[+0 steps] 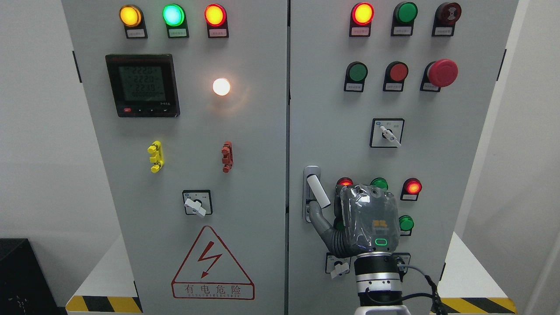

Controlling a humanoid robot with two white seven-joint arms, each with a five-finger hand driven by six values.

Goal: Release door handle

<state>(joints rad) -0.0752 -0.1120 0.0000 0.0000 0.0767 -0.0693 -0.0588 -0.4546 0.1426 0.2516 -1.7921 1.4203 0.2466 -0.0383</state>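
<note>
The white door handle (318,190) sits in a chrome plate (309,173) on the left edge of the right cabinet door (332,109), its lever tilted down to the right. My right hand (337,209) comes up from the bottom edge with its grey back toward the camera, just right of the handle. The thumb (319,221) stretches left and up to the lever's lower end. Nothing is wrapped around the lever, which shows in full. The other fingers are mostly hidden behind the palm. The left arm is out of view.
Lit indicator lamps (412,187), push buttons, a red emergency stop (442,72) and rotary switches (387,133) cover the right door around the hand. The left door (192,131) carries a meter (142,85), yellow and red clips and a warning triangle (212,264).
</note>
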